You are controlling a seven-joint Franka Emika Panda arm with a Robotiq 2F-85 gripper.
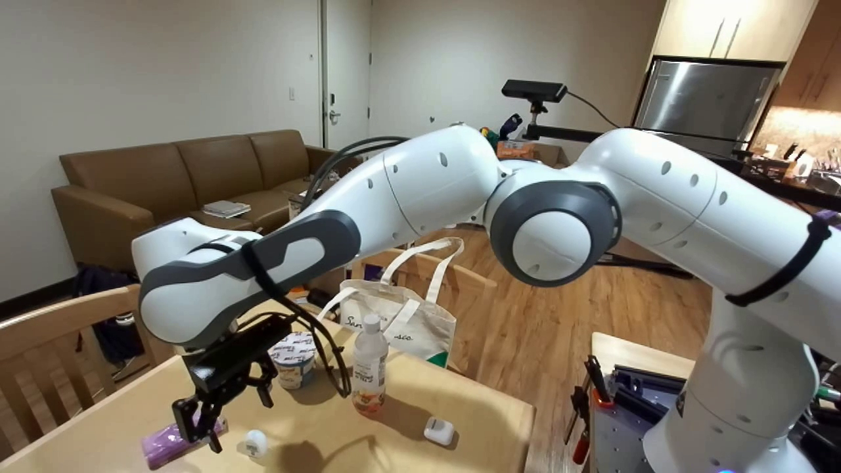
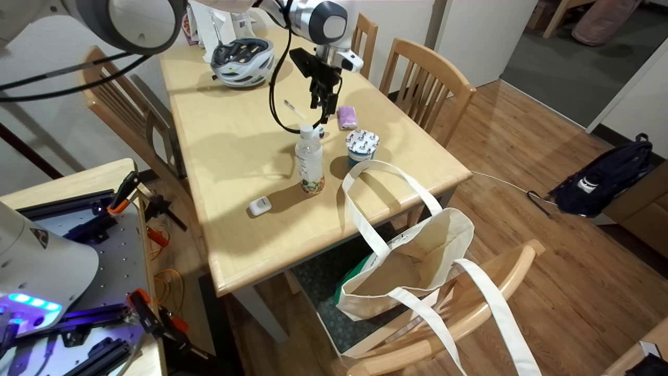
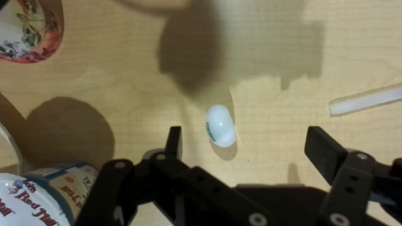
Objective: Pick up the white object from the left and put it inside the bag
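The white object (image 3: 220, 126) is a small roundish glossy item with dark green print, lying on the table. In the wrist view it lies between the fingers, nearer the left finger and slightly beyond the tips. It also shows in an exterior view (image 1: 255, 443) just below the gripper, and partly hidden behind the bottle cap in an exterior view (image 2: 320, 131). My gripper (image 3: 243, 138) is open and empty above the table; it shows in both exterior views (image 1: 240, 424) (image 2: 324, 107). The bag (image 2: 360, 305) is an off-white tote with loop handles, open at the top, on a chair beside the table (image 1: 420, 322).
A clear bottle (image 1: 370, 368) (image 2: 310, 164) and a white-and-blue cup (image 1: 292, 361) (image 2: 361, 149) stand between the gripper and the bag. A purple packet (image 2: 347, 117) and a pen (image 2: 294, 108) lie near the gripper. A flat white block (image 2: 260, 206) and a helmet (image 2: 243, 62) are also on the table.
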